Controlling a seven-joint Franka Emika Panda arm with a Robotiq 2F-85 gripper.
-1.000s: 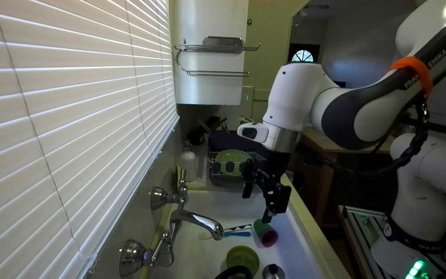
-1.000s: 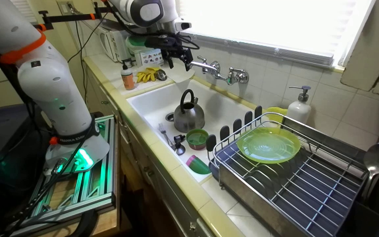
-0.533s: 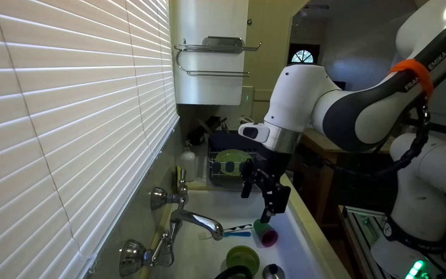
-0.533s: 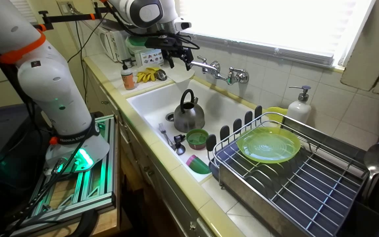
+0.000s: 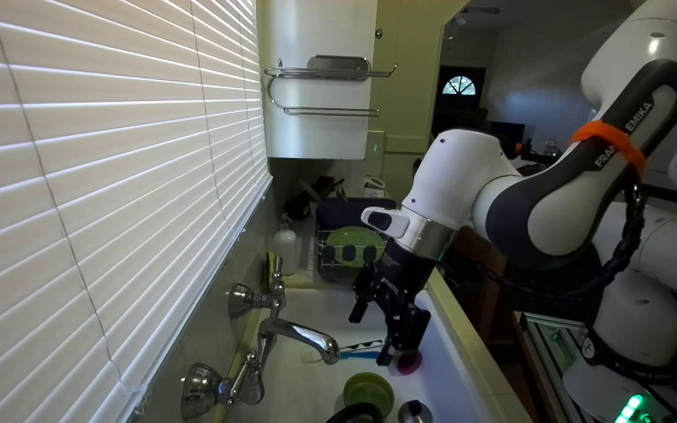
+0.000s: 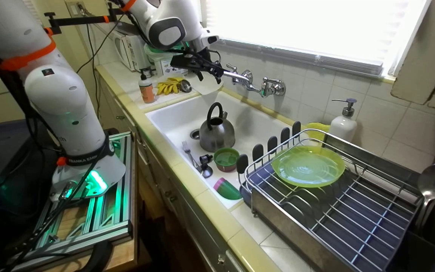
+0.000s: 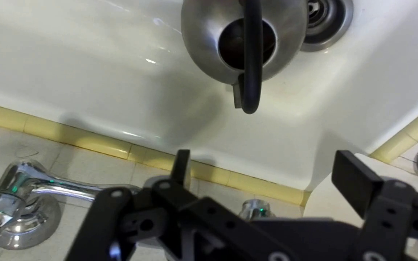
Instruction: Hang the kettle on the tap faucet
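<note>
The kettle (image 6: 217,138) is a round brushed-steel one with a black loop handle, standing upright in the sink. The wrist view shows it from above (image 7: 201,50), with the handle (image 7: 253,72) upright. In an exterior view only the top of its handle (image 5: 355,411) shows at the bottom edge. The silver tap faucet (image 5: 303,336) sticks out from the wall over the sink; it also shows in the wrist view (image 7: 71,189), partly hidden by my left finger. My gripper (image 5: 369,339) (image 6: 209,78) is open and empty above the sink, beside the spout's end and higher than the kettle.
In the sink (image 6: 164,124) are a green bowl (image 6: 225,160), a green and pink cup (image 6: 228,189), a fork (image 6: 189,151) and a small dark-and-silver item (image 6: 205,166). A dish rack (image 6: 353,211) with a green plate (image 6: 308,166) and a soap dispenser (image 6: 343,126) stand beside it.
The arm and open gripper have moved in the last half second: down and left in an exterior view, slightly down in another, with the wrist tilted more. The kettle has not moved.
</note>
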